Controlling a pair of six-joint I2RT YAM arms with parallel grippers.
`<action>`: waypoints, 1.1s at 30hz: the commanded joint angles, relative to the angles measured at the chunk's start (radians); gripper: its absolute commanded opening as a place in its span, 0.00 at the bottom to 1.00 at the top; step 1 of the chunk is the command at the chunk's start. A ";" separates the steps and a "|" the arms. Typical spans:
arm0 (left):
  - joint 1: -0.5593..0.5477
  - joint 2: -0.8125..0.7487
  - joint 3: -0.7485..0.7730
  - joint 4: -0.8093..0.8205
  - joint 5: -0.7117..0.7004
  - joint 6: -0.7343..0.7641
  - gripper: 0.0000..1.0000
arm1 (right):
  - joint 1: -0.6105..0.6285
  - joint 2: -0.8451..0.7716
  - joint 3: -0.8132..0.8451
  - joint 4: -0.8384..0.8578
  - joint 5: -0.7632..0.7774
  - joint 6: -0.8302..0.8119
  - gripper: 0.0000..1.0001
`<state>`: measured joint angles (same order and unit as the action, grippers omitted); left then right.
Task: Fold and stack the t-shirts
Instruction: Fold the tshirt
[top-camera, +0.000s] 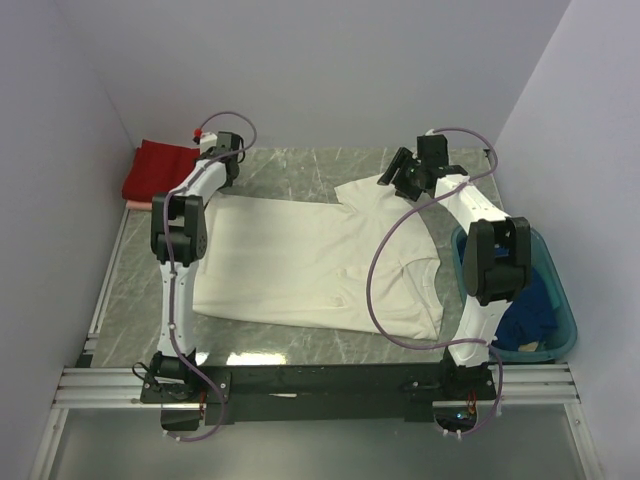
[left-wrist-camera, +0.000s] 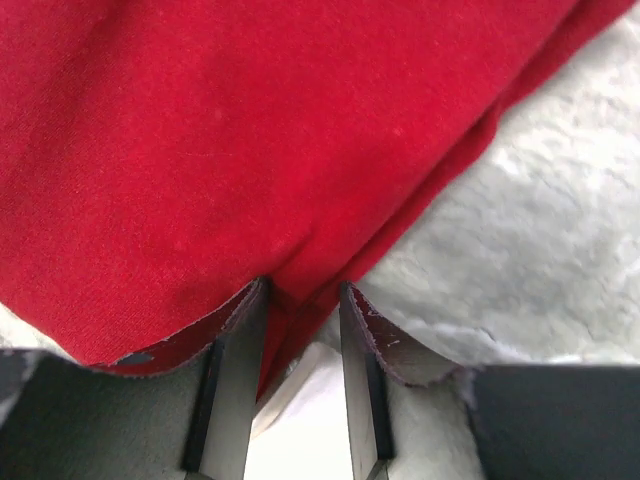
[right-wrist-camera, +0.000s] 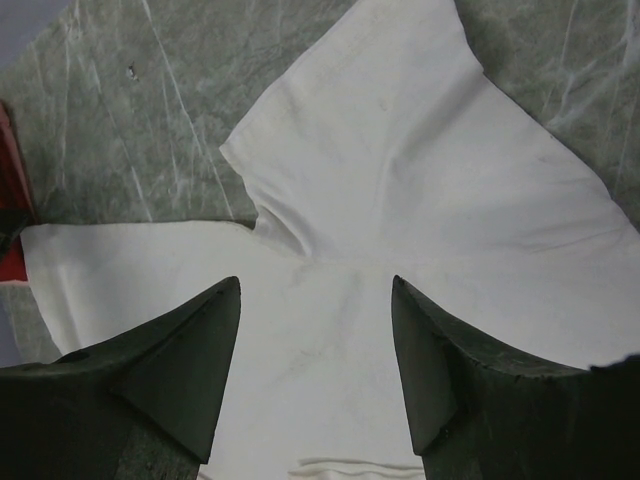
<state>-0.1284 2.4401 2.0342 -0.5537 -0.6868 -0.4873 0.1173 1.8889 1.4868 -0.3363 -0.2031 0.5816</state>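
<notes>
Marble table (top-camera: 300, 165): left pincer (left-wrist-camera: 300, 300) nips red t-shirt (left-wrist-camera: 250, 150), right pincer (right-wrist-camera: 315, 285) gapes over cream-white t-shirt (right-wrist-camera: 420, 180).

The right arm (top-camera: 490, 262) hides part of the dark blue shirt (top-camera: 532, 305) in the basket (top-camera: 568, 320).

Teal basket (top-camera: 562, 290) at grey marbled tabletop's (top-camera: 300, 165) right edge

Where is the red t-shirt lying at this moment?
In the top view, the red t-shirt lies at the far left corner of the table, right at the left pincer and to the left of the cream-white t-shirt.
</notes>
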 joint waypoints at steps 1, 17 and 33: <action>0.044 0.017 0.061 -0.025 0.039 -0.014 0.41 | -0.002 0.004 0.032 0.023 -0.002 -0.019 0.68; 0.053 -0.021 0.114 0.073 0.191 0.056 0.51 | -0.002 0.004 0.046 0.014 -0.007 -0.029 0.68; -0.074 -0.062 0.066 -0.034 -0.092 0.007 0.48 | -0.001 -0.016 0.036 0.020 -0.013 -0.031 0.68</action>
<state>-0.2077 2.3981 2.0613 -0.5194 -0.6895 -0.4408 0.1173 1.8896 1.4868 -0.3363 -0.2089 0.5632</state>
